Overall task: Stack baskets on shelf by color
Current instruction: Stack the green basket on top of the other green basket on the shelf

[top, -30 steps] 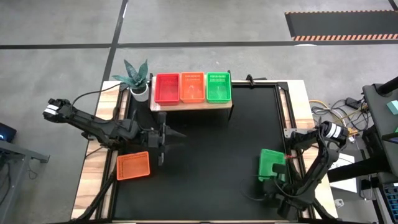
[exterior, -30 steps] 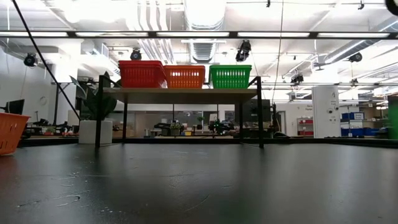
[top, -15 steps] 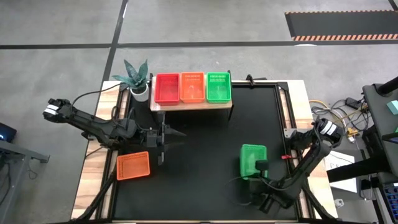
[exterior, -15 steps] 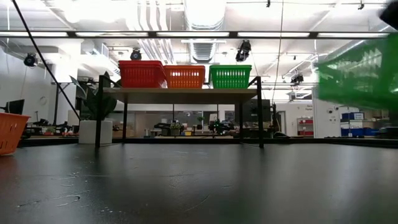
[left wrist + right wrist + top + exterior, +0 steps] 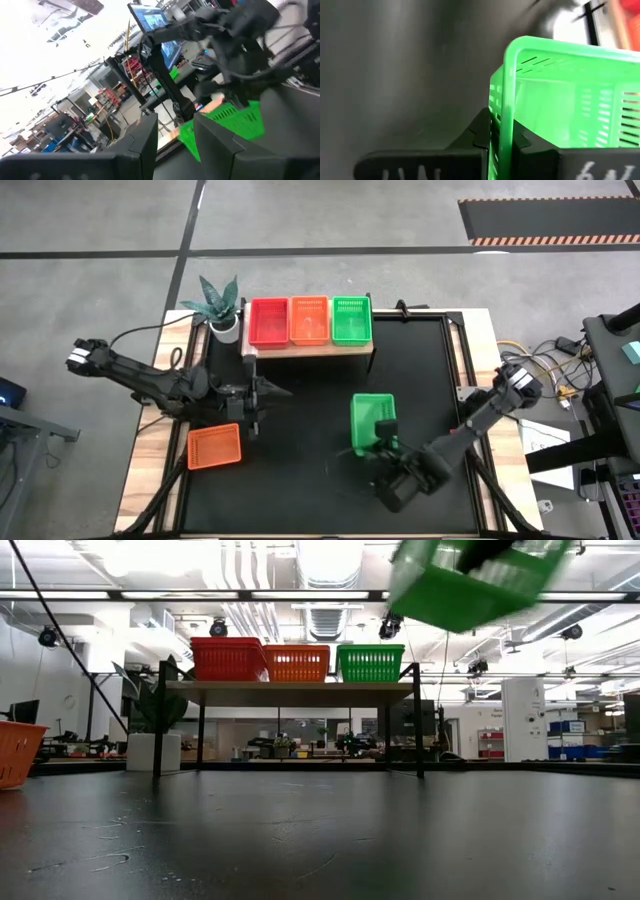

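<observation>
On the wooden shelf (image 5: 310, 349) at the table's far edge stand a red basket (image 5: 269, 321), an orange basket (image 5: 309, 320) and a green basket (image 5: 351, 319) side by side. Another orange basket (image 5: 214, 446) rests on its base on the black tabletop at the near left. My right gripper (image 5: 384, 432) is shut on a second green basket (image 5: 370, 415), which it carries high above the middle of the table; the low view shows this basket (image 5: 470, 582) tilted. My left gripper (image 5: 262, 395) hovers open over the left part of the table, with nothing between its fingers. My right gripper pinches the green basket's wall at its rim (image 5: 501, 120), on the end nearest the table's near edge. One finger (image 5: 482, 134) is outside the wall and the other inside. The fingers slant down from the near right. The basket is lifted clear and tilted.
A potted plant (image 5: 222, 315) stands at the far left, beside the shelf. The shelf stands on thin dark legs (image 5: 201, 730), with open room beneath it. Bare black tabletop (image 5: 320, 470) lies between the two arms.
My right gripper has swung from the table's right edge toward the middle and risen, staying shut on the green basket. The basket has gone up with it, well above shelf height, and has tipped. My left gripper has rolled a little in place.
</observation>
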Robot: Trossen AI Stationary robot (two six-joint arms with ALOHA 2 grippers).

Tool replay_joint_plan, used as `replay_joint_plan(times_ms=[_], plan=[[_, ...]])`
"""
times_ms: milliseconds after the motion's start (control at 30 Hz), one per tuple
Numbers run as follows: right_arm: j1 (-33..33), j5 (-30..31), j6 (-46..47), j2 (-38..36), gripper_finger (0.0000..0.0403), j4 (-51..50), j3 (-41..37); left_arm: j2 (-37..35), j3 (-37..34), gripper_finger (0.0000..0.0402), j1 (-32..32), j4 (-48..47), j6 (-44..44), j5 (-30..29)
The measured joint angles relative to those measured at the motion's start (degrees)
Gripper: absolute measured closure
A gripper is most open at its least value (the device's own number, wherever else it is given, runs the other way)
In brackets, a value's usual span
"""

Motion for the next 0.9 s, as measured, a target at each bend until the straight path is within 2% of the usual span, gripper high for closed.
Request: replay_joint_plan(times_ms=[300,567,667,767,900], plan=[[-8.19,-1.90,-9.47,-0.04,0.0394,-2.75,12.64,-9.29,-7.46,0.0292,0.00,-1.67,-1.76,-0.02],[-21.02,-17.88,-14.82,-0.07,0.0394,-7.46,24.25,-13.97,-10.26,0.0292,0.00,1.06,-1.24,-0.24],[-26.10,-20.99,-18.01,0.41,0.0394,-11.58,28.63,-15.63,-10.28,0.0292,0.00,0.68,-0.31,-0.70],[-31.11,-21.61,-21.00,1.12,0.0394,-15.54,32.38,-17.39,-10.28,0.0292,0.00,0.96,0.67,-2.80],[-38.27,-24.25,-25.86,1.69,0.0394,-18.46,34.83,-19.30,-10.46,0.0292,0.02,0.98,1.44,-5.21]])
